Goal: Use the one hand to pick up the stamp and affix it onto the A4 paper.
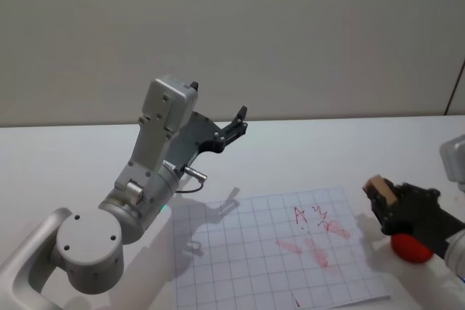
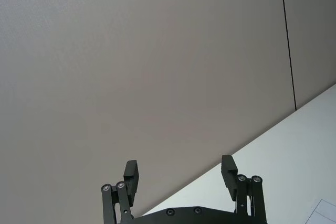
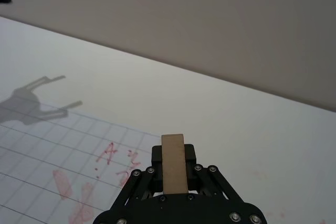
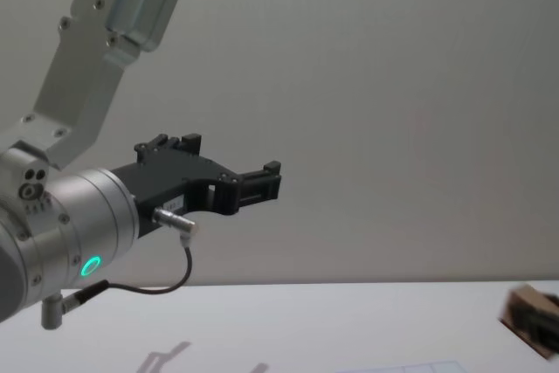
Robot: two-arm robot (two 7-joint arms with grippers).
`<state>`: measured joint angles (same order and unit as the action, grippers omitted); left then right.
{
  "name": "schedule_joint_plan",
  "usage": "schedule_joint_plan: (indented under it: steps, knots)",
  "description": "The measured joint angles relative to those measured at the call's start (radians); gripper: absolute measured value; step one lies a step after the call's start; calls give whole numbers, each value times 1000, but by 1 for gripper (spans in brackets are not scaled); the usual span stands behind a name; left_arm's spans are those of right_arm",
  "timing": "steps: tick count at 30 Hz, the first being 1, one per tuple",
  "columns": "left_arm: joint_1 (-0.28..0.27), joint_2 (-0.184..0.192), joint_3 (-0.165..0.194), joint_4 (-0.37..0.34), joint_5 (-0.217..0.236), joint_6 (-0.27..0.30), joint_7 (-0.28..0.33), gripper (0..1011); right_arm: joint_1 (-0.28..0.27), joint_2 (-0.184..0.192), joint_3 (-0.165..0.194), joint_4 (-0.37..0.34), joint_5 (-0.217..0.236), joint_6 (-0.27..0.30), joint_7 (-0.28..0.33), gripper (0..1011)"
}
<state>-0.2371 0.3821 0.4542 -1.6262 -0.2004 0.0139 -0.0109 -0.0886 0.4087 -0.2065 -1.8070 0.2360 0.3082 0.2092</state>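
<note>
stamp [image 3: 174,162] clamped in jaws of the right hand [image 1: 382,198], by the right edge of the a4 paper [image 1: 254,252], above the counter [image 1: 73,150]. left hand [image 2: 180,174] parked high on the left, jaws spread, empty. could smear or print crooked if lowered tilted.

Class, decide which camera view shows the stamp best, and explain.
The right wrist view: the stamp stands large and central, clamped by the right gripper. The head view shows it small, by the A4 paper's right edge. The chest view catches it at the right edge. The left wrist view faces the wall beyond the left gripper.
</note>
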Motion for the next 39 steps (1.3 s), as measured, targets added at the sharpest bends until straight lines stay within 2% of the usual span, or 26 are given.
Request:
schedule_joint_plan:
  steps: [10,17,23,29,39]
  knots:
    - [0,0,0,0,0,0,0,1001,62,-45,-31,0,-5,-17,103,219]
    - [0,0,0,0,0,0,0,1001,101,-73,-58,22,-32,14,191,219]
    - [0,0,0,0,0,0,0,1001,129,-91,-85,49,-72,65,261,219]
    - [0,0,0,0,0,0,0,1001,149,-98,-114,80,-136,125,327,219]
    - [0,0,0,0,0,0,0,1001,162,-94,-140,122,-213,177,382,219]
